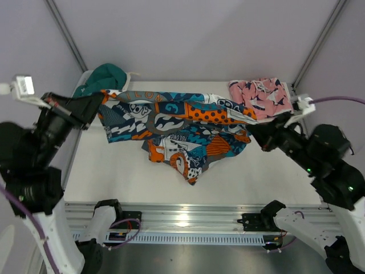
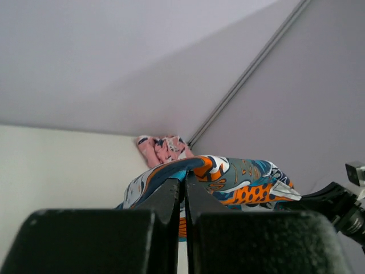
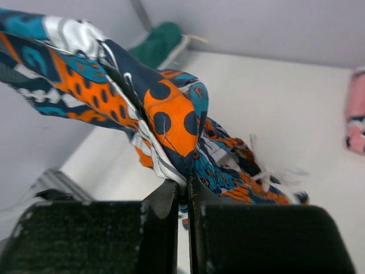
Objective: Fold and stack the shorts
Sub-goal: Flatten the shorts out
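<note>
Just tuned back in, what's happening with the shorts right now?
Both arms have the patchwork shorts pinched at opposite ends. The left gripper is shut on the left edge and the right gripper is shut on the right edge. The fabric is stretched between them, sagging in the middle toward the table, and is not yet folded. The pink shorts lie bunched at the far right corner, and a teal garment sits at the far left corner.

Both arms stretch forward and angle inward, the left end effector (image 1: 100, 107) and right end effector (image 1: 252, 128) facing each other, each with jaws clamped on the patchwork shorts (image 1: 171, 114).
</note>
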Robot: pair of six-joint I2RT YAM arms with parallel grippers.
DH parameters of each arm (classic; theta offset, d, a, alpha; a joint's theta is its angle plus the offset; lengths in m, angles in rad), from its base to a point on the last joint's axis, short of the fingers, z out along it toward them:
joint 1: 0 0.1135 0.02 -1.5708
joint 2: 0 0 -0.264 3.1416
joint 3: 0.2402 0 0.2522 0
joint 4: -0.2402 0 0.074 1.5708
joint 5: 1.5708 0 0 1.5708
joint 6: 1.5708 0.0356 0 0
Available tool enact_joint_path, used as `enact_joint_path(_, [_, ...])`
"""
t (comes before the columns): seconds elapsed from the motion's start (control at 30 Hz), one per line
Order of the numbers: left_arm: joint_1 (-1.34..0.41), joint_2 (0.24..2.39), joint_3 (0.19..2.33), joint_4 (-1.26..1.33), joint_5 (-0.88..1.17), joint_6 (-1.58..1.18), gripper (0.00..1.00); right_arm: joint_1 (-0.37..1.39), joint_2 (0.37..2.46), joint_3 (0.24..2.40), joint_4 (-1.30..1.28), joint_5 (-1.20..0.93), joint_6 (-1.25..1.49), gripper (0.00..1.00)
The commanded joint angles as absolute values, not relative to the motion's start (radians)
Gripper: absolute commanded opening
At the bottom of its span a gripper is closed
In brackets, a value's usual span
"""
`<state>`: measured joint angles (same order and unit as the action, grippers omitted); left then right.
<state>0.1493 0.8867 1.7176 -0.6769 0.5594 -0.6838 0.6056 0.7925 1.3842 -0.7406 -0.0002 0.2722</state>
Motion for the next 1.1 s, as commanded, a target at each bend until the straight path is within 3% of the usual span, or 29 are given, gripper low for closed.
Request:
enact_joint_path(0.0, [0.161,0.809,1.761,-0.742,0.535,-0.727,0.00,0.609,0.785,1.521,-0.880,-0.181,0.273,0.00])
enact_joint_path(0.33, [0.161,0.795,1.881,-0.796,0.380,-0.707,0.00,0.606,0.857,1.796,-0.986,-0.163,0.223,0.00])
enact_joint_path(0.6, [0.161,0.831,1.652,-0.605,0.411,-0.758,0.00,0.604,1.023,1.770,-0.855,-0.109,0.181,0.00])
enact_joint_path(0.7, [0.163,0.891,1.670,-0.581,0.426,-0.758,0.00,0.600,1.086,1.789,-0.815,-0.091,0.172,0.00])
enact_joint_path(0.9, [0.161,0.881,1.742,-0.573,0.387,-0.761,0.00,0.595,1.143,1.926,-0.798,-0.216,0.175,0.00])
enact_joint_path(1.07, [0.161,0.804,1.821,-0.626,0.345,-0.747,0.00,0.595,1.068,1.928,-0.776,-0.322,0.208,0.00])
